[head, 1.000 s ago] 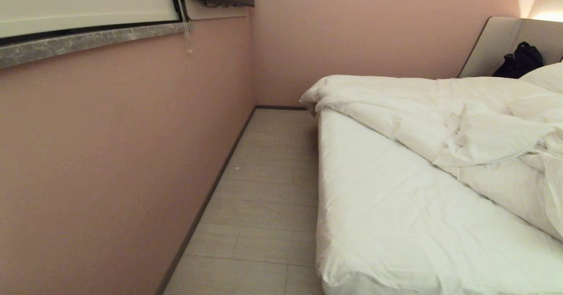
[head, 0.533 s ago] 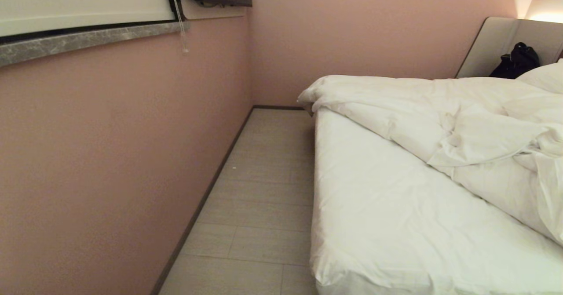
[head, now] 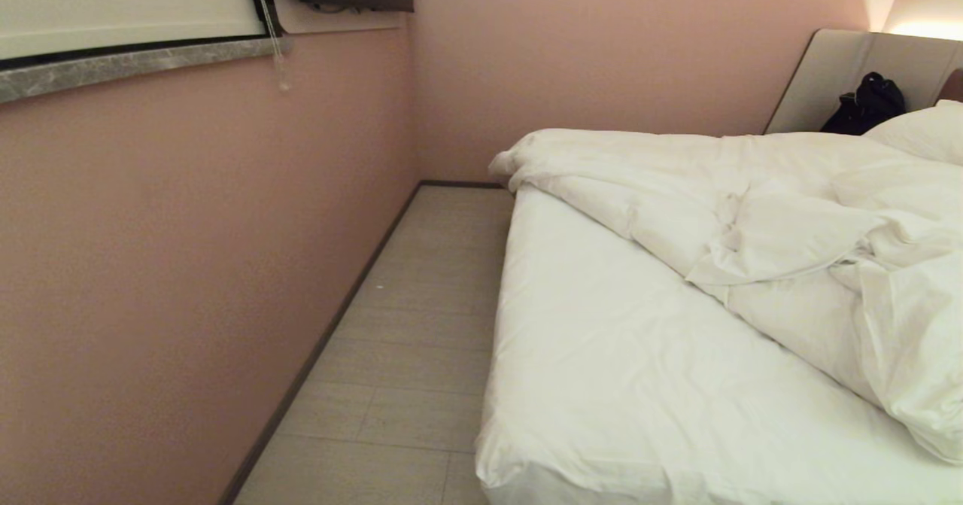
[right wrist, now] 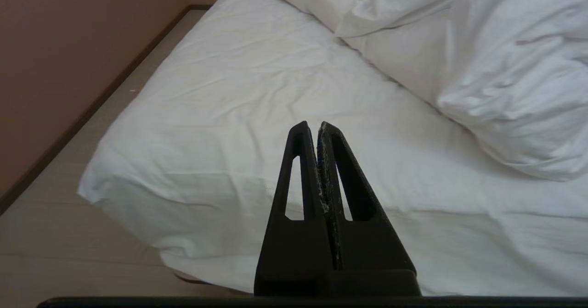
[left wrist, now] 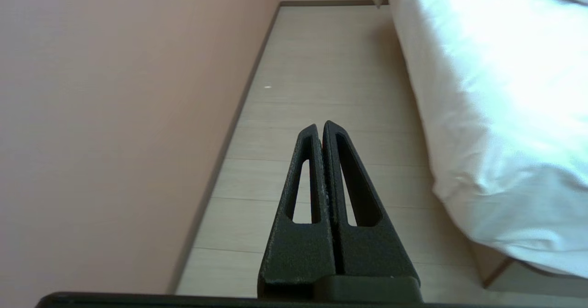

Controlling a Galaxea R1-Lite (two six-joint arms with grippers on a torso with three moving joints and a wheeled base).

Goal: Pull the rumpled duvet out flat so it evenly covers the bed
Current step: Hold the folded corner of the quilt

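The white duvet (head: 752,204) lies rumpled and bunched over the far and right part of the bed (head: 602,369), leaving the near left corner of the sheeted mattress bare. In the right wrist view the duvet (right wrist: 482,60) piles up beyond the bare sheet (right wrist: 257,97). My right gripper (right wrist: 312,125) is shut and empty, held above the bed's near corner. My left gripper (left wrist: 320,125) is shut and empty, held over the floor strip beside the bed (left wrist: 482,115). Neither arm shows in the head view.
A narrow tiled floor aisle (head: 421,324) runs between the pink wall (head: 188,264) and the bed's left side. A pillow (head: 921,132) and a black bag (head: 865,102) sit by the beige headboard panel (head: 835,76). A window sill (head: 128,68) with a hanging blind cord juts from the wall.
The whole head view has shifted left, so the camera has moved right toward the bed. The duvet looks unchanged; both grippers are still shut but have moved sideways.
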